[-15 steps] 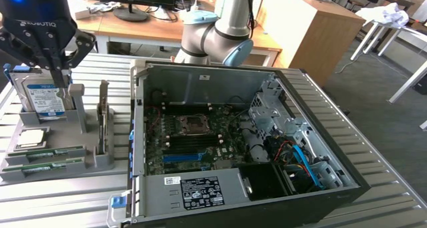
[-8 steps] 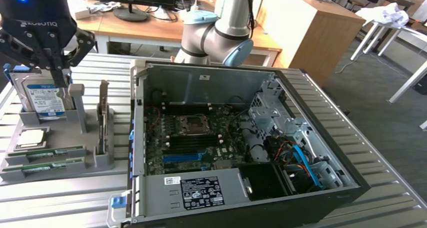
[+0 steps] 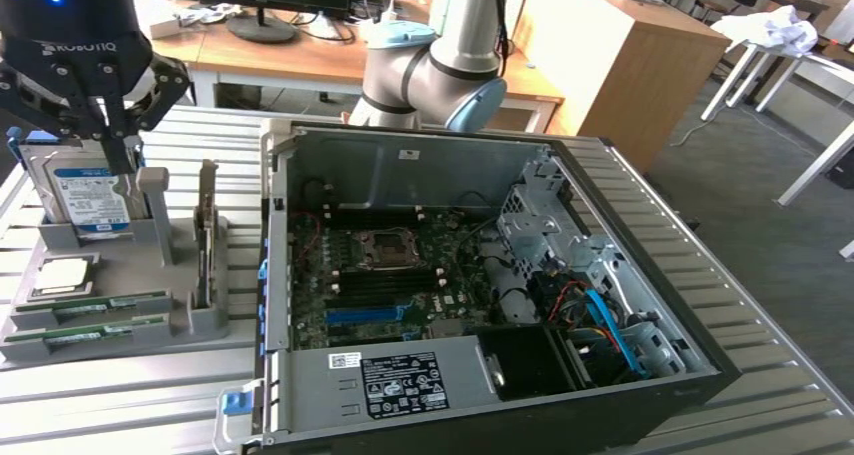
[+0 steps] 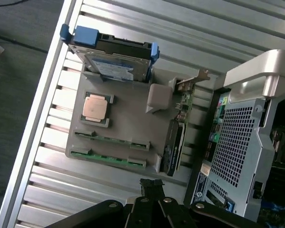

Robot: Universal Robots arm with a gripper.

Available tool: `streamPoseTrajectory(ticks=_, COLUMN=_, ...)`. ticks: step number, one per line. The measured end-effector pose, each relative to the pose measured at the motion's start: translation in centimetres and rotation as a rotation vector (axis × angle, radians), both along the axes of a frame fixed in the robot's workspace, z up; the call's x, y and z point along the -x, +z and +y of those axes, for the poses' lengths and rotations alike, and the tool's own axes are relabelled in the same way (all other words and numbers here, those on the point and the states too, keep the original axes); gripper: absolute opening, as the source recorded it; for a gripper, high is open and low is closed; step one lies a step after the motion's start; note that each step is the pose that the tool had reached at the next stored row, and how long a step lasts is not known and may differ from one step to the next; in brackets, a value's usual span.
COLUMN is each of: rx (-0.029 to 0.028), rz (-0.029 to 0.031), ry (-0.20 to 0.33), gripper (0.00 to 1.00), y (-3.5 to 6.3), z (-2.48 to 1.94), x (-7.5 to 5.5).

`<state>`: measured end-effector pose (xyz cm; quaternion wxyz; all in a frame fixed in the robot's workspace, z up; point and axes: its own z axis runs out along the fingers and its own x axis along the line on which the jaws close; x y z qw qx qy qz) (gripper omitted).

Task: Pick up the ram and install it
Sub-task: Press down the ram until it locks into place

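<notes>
A slatted metal surface (image 3: 134, 395) carries an open computer case (image 3: 400, 165), lying on its side with the motherboard exposed. Just beside it, on the exterior view's left, is a grey holder (image 3: 180, 320). The arm (image 3: 441, 75) reaches over from behind the case. Its end effector (image 3: 87, 135) hangs above the holder's far end, over the silver hard drive (image 3: 91, 190) standing there. The end effector is fully shut; no part is seen in its hold. A taller upright card (image 3: 206, 225) stands on the case side of the holder. The ram (image 3: 100, 307) sits on edge in a slot at the holder's near end. Its long axis runs across the exterior view, crosswise to the card. A second stick (image 3: 96, 332) lies parallel just in front, with a square processor chip (image 3: 60, 275) behind both.
</notes>
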<state>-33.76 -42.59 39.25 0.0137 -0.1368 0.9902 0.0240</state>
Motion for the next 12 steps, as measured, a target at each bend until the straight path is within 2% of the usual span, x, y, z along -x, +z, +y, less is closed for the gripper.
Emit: streamPoseTrajectory(ticks=12, rx=0.0000, rz=0.0000, ry=0.182, gripper=0.10, y=-0.03, z=0.00, x=0.06)
